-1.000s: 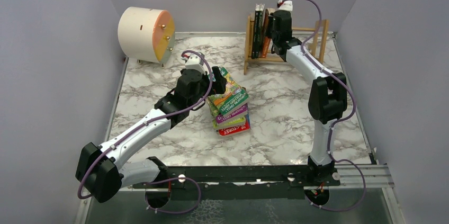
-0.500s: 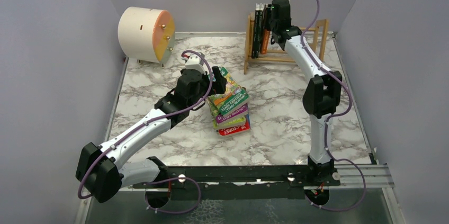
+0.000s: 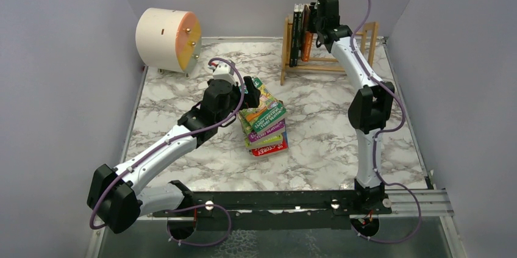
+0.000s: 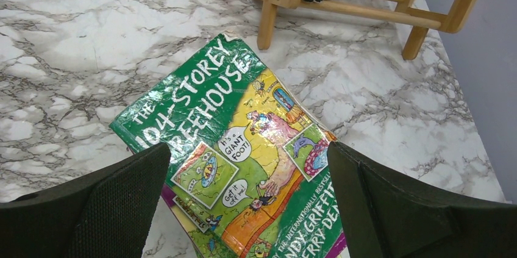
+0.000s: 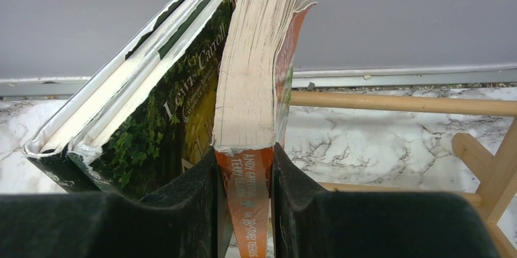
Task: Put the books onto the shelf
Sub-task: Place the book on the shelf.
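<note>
The orange book [image 5: 253, 75] stands on end in the shelf [image 3: 329, 66], long axis up and down. It tips a little to the left against the two dark books [image 5: 152, 118] beside it, its spine turned to the near side. Your right gripper [image 5: 246, 172] has that spine pinched between its fingers at the top near corner, jaws narrowed onto it. The shelf sits at the far right of the marble table [image 3: 329, 136], by the back wall.

Mid-table you have the stack of books [image 3: 266, 133] lying flat. Its top one, the green illustrated book [image 4: 225, 130], is cover up and skewed on the pile, long axis running from far-left to near-right. Your left gripper [image 4: 249, 154] hangs over it with jaws spread wide, holding nothing. The fingers do not touch the cover. The cream cylinder [image 3: 161, 38] sits at the far left.
</note>
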Controlling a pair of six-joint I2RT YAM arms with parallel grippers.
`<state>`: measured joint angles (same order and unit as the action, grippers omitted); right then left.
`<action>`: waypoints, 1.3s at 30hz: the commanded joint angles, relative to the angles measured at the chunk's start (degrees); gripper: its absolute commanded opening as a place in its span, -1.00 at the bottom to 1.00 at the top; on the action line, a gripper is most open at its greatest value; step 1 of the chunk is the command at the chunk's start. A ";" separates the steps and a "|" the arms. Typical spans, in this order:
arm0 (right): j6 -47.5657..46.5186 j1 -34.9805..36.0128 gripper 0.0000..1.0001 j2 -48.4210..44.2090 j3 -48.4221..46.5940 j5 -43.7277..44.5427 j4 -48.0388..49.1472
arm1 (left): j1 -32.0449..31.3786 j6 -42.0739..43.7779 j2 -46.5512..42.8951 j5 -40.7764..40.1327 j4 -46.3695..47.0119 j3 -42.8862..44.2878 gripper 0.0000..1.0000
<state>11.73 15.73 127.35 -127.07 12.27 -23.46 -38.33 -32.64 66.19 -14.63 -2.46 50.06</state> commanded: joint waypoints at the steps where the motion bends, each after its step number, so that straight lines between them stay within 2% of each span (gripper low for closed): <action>1: -0.23 -0.43 -0.99 0.00 -3.20 -3.50 1.54 | 0.18 -0.27 0.21 -0.66 0.67 0.17 0.96; 13: 1.57 -0.48 -0.99 0.95 -4.15 -8.14 -2.03 | 0.18 -0.32 -0.16 -0.75 0.62 -0.06 0.96; 27: 3.89 -0.46 -0.98 1.98 -4.32 -9.50 -2.52 | 0.27 0.03 -0.38 -0.81 0.62 -0.12 0.96; 29: 4.12 -0.48 -0.92 1.99 -4.12 -9.75 -2.39 | 0.27 0.11 -0.23 -0.84 0.66 -0.06 0.96; 35: 4.61 -0.44 -0.47 0.71 -1.81 -10.10 -0.57 | 0.27 0.12 -0.01 -0.92 0.74 -0.02 0.96; 39: 4.86 -0.43 -0.28 -0.28 -0.46 -10.16 0.51 | 0.27 0.06 -0.01 -0.92 0.76 0.01 0.96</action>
<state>15.11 15.25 128.27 -128.14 4.82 -27.11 -38.33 -32.64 66.24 -14.63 -2.44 50.06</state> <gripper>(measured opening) 0.331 0.982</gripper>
